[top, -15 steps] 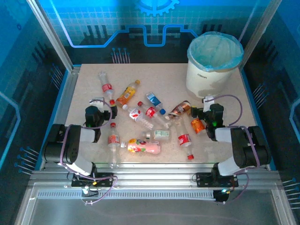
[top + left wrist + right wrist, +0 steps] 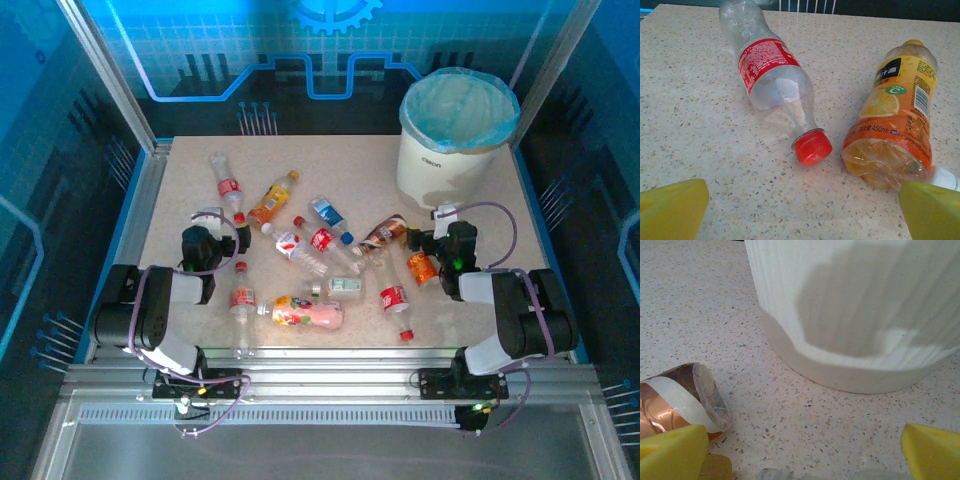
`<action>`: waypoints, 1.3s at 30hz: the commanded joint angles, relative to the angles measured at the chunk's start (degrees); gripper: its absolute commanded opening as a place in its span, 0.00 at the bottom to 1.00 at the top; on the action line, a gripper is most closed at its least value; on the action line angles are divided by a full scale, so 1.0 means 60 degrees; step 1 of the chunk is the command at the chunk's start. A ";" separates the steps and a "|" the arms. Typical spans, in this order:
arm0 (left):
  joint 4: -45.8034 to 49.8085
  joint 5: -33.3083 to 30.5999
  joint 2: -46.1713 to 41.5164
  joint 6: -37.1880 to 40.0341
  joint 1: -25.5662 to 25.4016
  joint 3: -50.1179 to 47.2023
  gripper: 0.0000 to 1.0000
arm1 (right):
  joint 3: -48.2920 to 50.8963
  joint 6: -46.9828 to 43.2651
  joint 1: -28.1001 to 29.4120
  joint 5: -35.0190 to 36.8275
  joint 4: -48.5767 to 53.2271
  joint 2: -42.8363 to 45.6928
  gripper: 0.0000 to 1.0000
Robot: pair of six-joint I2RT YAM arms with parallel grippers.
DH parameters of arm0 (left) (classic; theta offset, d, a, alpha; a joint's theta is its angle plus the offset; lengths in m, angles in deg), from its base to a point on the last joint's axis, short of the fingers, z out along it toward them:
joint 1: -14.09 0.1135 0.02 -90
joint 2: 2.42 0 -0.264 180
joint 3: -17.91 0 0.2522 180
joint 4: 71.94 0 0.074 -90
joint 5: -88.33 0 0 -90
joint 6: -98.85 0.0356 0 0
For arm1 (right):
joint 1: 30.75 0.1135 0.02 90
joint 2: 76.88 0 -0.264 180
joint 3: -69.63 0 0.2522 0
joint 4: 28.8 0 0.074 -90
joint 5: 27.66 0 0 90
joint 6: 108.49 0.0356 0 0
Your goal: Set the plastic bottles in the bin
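Several plastic bottles lie scattered across the middle of the table. Among them are a clear one with a red label and red cap (image 2: 771, 80) (image 2: 226, 180), an orange juice one (image 2: 897, 120) (image 2: 273, 200), a brown one (image 2: 680, 400) (image 2: 385, 233) and a pink one (image 2: 305, 313). The bin (image 2: 455, 135), white with a pale blue liner, stands at the back right; its ribbed wall (image 2: 855, 315) looms close in the right wrist view. My left gripper (image 2: 805, 212) (image 2: 222, 224) is open just short of the red cap. My right gripper (image 2: 805, 455) (image 2: 430, 230) is open over bare table between the brown bottle and the bin.
Metal rails frame the speckled table (image 2: 180, 190). More bottles lie near my right arm: a small orange one (image 2: 422, 268) and a red-labelled one (image 2: 395, 297). Another red-labelled bottle (image 2: 242, 298) lies by my left arm.
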 commanded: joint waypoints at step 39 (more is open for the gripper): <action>1.4127 0.1455 -0.4990 -0.2183 -0.1619 0.6453 0.89 | -0.2843 0.1548 0.3761 0.0344 1.2019 0.8114 0.82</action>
